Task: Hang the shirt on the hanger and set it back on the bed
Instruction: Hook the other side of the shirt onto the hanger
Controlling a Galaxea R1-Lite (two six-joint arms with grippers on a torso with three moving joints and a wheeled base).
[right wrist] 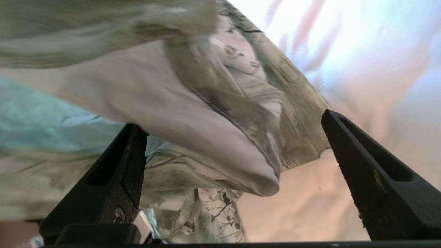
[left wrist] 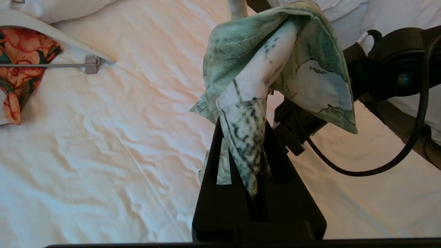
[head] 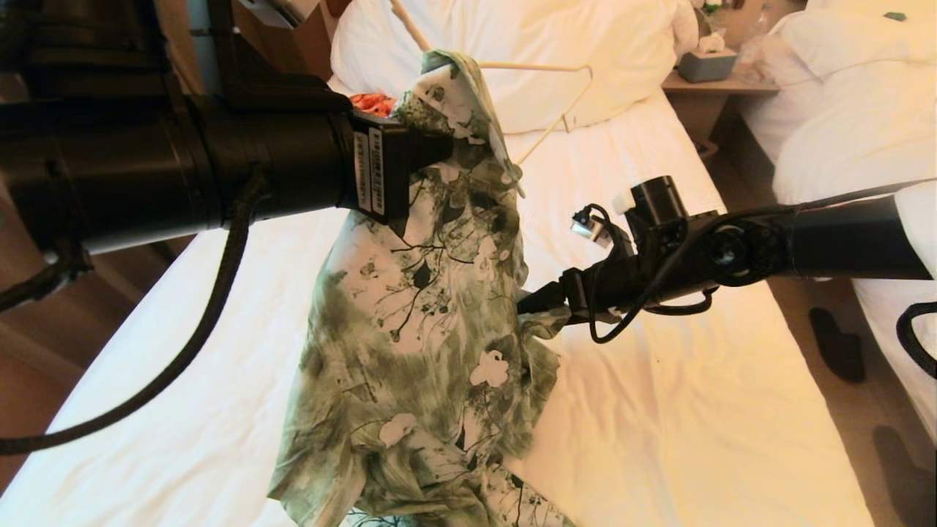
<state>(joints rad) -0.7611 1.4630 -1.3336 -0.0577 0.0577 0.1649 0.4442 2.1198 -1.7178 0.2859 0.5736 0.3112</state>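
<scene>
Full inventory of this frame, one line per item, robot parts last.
shirt: 1, green and white leaf print, hanging above the bed
hanger: 1, cream, raised at the shirt's top
bed: 1, white sheet, beneath the arms
pillows: white, at the bed's head
orange garment: 1, on a white clip hanger, lying on the sheet
tissue box: 1, grey, on the nightstand
left hand: shut on shirt
right hand: open at the shirt's edge

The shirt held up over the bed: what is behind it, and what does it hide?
Behind the shirt, the cream hanger shows one shoulder and a slanted arm against a white pillow. Its other side is covered. A bit of orange garment peeks out beside the left hand.
</scene>
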